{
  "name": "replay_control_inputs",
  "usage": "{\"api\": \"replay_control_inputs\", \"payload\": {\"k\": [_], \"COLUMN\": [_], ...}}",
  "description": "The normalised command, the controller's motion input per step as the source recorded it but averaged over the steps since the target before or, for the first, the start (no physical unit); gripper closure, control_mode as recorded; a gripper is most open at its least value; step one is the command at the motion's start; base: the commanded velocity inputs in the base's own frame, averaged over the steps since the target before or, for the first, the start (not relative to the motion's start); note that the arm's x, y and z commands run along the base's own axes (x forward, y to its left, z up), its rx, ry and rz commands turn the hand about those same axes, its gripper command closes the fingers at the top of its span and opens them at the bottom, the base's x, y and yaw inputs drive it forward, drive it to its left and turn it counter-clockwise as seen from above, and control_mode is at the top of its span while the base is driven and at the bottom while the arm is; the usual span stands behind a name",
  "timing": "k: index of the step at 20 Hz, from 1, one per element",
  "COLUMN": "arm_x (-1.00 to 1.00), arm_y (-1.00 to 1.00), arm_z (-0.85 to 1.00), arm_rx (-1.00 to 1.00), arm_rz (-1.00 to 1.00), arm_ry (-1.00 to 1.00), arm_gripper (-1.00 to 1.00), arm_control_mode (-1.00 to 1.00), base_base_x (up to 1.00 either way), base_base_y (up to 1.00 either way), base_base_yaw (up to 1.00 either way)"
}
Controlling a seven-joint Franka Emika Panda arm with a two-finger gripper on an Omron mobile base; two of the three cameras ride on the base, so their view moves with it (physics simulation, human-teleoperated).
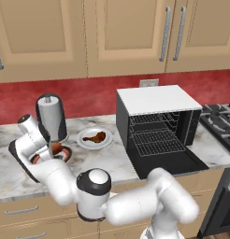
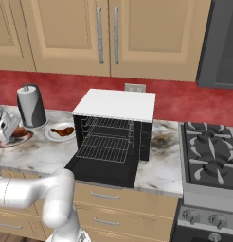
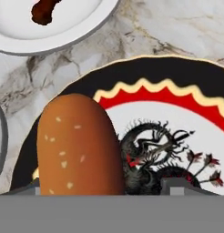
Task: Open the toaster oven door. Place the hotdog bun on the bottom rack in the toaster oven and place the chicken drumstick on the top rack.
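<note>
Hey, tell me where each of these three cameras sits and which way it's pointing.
Left base view: behind the arm, on its left, facing forward and down at the open oven; white arm rises lower right.
Right base view: behind, on its right, facing the same oven; arm lower left.
Hand view: on the hand, looking down along the jaws at the bun on a patterned plate; fingertips at the bottom.
Shared: both base views show the oven and the drumstick.

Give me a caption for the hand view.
Gripper straddling the hotdog bun on its patterned plate.
</note>
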Motion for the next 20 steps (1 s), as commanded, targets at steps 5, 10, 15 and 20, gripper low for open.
{"api": "replay_control_inputs", "payload": {"k": [5, 10, 15, 20], "arm_x": [0.13, -0.22, -0.66, -0.87], "arm_y": [0.00, -0.18, -0.76, -1.00], "arm_z": [0.15, 0.47, 0.33, 0.02], "arm_rx": [0.00, 0.00, 0.03, 0.00], "arm_rz": [0.00, 0.00, 0.03, 0.07], "arm_ry": [0.00, -0.03, -0.09, -0.17], "arm_gripper": [1.00, 1.00, 1.00, 1.00], "arm_control_mode": [-1.00, -1.00, -1.00, -1.00], "base_base_x": [0.00, 0.00, 0.00, 0.00], "base_base_y": [0.00, 0.00, 0.00, 0.00], "base_base_yaw": [0.00, 0.00, 0.00, 0.00]}}
